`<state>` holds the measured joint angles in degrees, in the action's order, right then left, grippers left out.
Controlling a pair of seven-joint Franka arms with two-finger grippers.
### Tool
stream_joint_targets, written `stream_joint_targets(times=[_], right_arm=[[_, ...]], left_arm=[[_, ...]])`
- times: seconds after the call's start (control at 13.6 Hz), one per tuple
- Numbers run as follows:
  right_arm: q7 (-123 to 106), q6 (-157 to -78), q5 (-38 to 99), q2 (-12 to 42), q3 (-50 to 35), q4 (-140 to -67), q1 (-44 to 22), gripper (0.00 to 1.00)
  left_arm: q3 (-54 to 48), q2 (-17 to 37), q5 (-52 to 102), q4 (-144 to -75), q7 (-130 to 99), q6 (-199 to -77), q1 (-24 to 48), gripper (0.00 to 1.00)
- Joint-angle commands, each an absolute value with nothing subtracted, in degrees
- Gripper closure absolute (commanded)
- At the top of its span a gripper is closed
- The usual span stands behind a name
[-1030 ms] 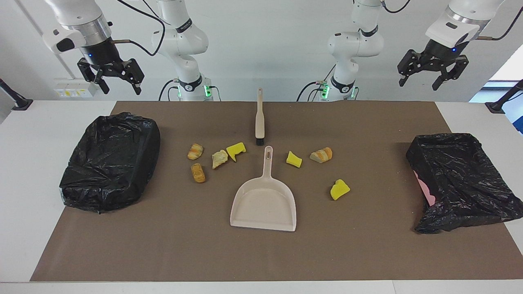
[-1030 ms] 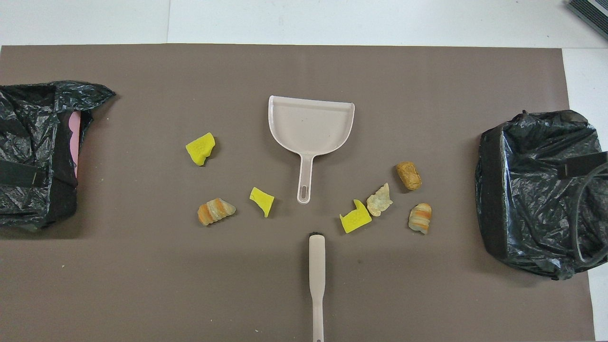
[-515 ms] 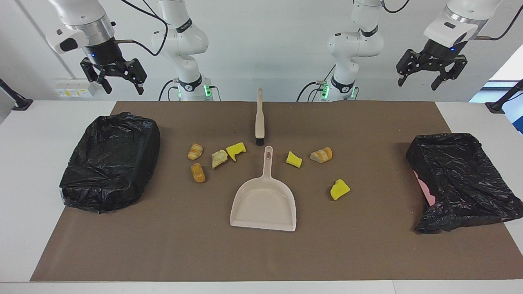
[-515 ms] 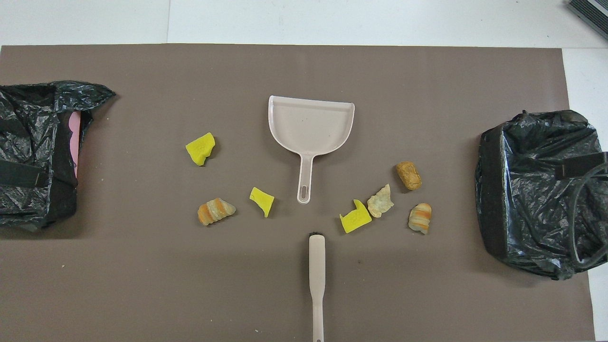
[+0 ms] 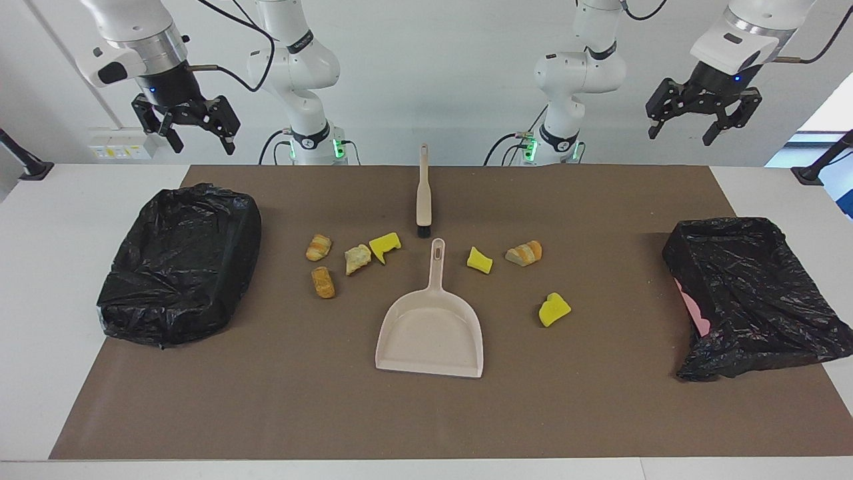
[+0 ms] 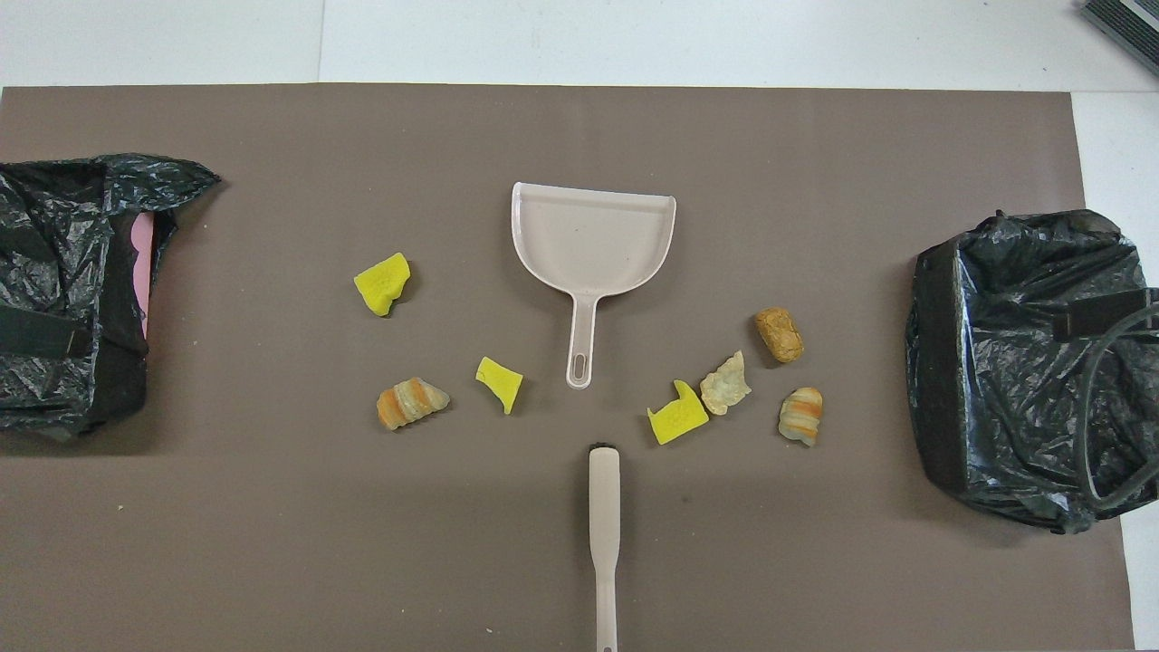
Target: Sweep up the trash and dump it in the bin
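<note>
Several small chunks of trash lie on the brown mat around the beige dustpan's (image 5: 432, 330) (image 6: 593, 240) handle: yellow sponge bits (image 5: 385, 245) (image 6: 382, 282) and golden-brown bread-like pieces (image 5: 524, 253) (image 6: 780, 333). A beige brush (image 5: 423, 193) (image 6: 604, 534) lies nearer to the robots, in line with the dustpan handle. One black-bagged bin (image 5: 180, 263) (image 6: 1023, 362) stands at the right arm's end, another (image 5: 746, 293) (image 6: 72, 290) at the left arm's end. My right gripper (image 5: 202, 145) and left gripper (image 5: 681, 137) hang open and empty, high above the table's edge by the robots.
The brown mat (image 5: 600, 413) covers most of the white table (image 5: 46, 280). Pink shows through the bag of the bin at the left arm's end. Bare mat stretches farther from the robots than the dustpan.
Both grippers have stayed at the same height over the last second. Nothing on the table has moved.
</note>
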<state>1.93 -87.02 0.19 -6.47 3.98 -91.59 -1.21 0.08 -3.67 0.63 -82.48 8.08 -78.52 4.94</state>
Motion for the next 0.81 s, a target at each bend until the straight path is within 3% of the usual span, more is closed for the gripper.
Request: stream_joint_targets(times=[0.0,0.74], right_arm=[[3.3,-87.5,-0.4,-7.8,3.5,-93.2,-1.1,0.00],[3.0,-87.4,-0.4,-8.0,3.6,-93.5,-1.1,0.00]], left_arm=[[0.3,-4.3,1.1,-82.5,8.0,-77.4,5.3,0.00],[0.2,-5.0,1.3,-83.6,7.9,-77.9,5.4,0.00]])
